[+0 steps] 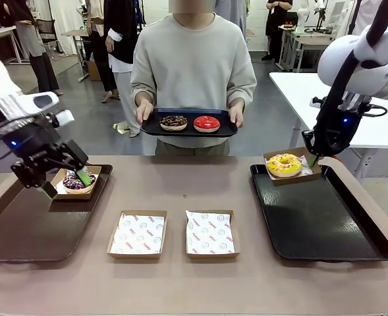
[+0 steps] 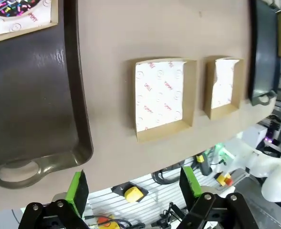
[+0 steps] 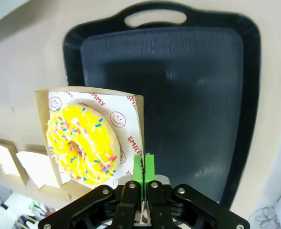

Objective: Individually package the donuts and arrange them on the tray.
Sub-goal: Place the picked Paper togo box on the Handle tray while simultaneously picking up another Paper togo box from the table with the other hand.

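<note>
Right wrist view: right gripper (image 3: 142, 160) is pinching the box (image 3: 88, 92) holding the yellow donut (image 3: 83, 143); left gripper (image 2: 133, 183) is hanging wide open.

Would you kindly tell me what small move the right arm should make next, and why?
Probably move the right tool inward over the black tray before releasing. It is shut on the edge of the box holding the yellow donut, and the box overhangs the tray's rim, partly above the table.
</note>
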Controlling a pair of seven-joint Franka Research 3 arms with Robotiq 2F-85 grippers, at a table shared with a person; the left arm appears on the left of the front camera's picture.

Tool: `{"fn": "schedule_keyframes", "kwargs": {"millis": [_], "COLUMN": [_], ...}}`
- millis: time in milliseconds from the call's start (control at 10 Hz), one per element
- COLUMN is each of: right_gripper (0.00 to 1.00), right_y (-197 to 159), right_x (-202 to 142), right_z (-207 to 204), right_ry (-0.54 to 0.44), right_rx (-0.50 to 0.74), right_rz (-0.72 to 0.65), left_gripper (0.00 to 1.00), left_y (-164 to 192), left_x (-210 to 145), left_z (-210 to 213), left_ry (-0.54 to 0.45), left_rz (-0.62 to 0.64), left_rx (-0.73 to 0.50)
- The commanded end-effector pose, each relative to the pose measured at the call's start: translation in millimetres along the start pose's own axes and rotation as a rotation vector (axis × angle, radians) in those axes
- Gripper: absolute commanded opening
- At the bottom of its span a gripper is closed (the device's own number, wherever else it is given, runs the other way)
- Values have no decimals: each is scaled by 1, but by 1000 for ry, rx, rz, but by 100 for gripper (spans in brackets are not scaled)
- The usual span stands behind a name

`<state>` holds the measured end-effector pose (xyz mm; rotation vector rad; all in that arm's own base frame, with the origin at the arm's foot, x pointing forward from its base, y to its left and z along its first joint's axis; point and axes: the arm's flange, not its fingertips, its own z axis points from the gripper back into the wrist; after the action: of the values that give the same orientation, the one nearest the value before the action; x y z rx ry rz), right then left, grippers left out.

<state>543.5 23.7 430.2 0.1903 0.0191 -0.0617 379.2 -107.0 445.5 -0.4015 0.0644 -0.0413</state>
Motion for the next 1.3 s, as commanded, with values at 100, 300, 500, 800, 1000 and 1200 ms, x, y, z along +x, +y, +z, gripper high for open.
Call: {"fn": "schedule_keyframes", "kwargs": {"millis": [100, 300, 500, 800, 1000, 1200], "right_gripper": [1, 1, 1, 1, 1, 1], "right_y": [-1, -2, -3, -3, -3, -3], "right_x": [21, 27, 17, 17, 17, 17], "right_z": [-10, -19, -18, -18, -18, -18], "right_ry": [38, 64, 32, 32, 32, 32], "right_rx": [-29, -42, -3, -3, -3, -3], "right_rz": [-53, -70, -40, -40, -40, -40], "left_gripper": [100, 100, 100, 100, 100, 100], "left_y": [-12, -23, -34, -52, -63, -68], "left_x": [6, 7, 11, 15, 20, 21], "left_z": [-37, -59, -79, -110, -131, -141], "left_ry": [-22, -35, -47, -42, -30, -22], "left_rz": [34, 25, 4, -23, -34, -36], "left_rx": [128, 188, 254, 305, 319, 313]}}
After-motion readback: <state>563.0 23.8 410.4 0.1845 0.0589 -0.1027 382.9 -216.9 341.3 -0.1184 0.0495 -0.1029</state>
